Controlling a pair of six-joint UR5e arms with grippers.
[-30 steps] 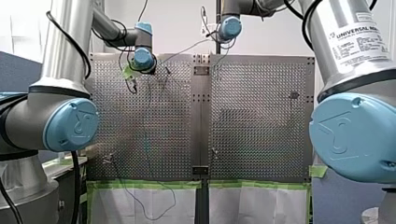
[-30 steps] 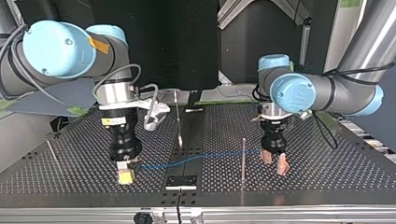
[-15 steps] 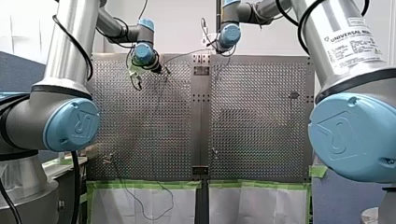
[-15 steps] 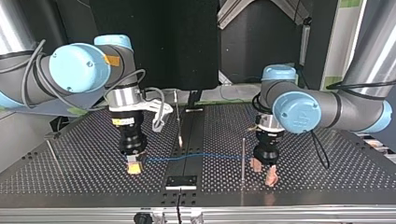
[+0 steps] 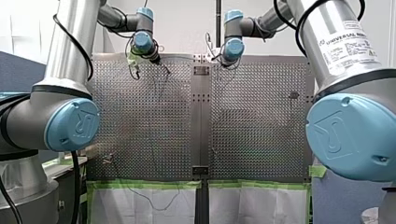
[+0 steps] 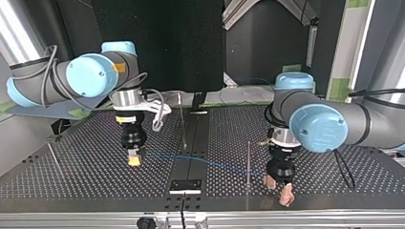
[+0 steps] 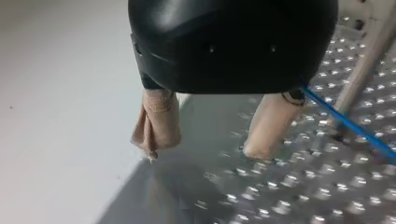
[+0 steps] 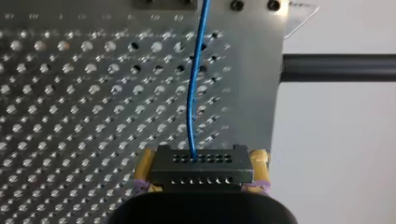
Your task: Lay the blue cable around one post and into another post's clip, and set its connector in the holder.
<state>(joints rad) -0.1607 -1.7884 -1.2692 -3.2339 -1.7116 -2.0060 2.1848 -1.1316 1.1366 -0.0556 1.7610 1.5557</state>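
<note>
Gripping the connector (image 8: 195, 165), the right fingers (image 8: 145, 164) are closed; the left fingers (image 7: 156, 121) gape, seemingly empty, near the post (image 6: 248, 162).

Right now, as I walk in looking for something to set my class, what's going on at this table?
My right gripper is shut on the black connector. The blue cable runs from it across the perforated table, past a thin post, towards my left gripper. The left fingers stand open, with the cable passing beside one of them. The connector is not yet in a holder.
</note>
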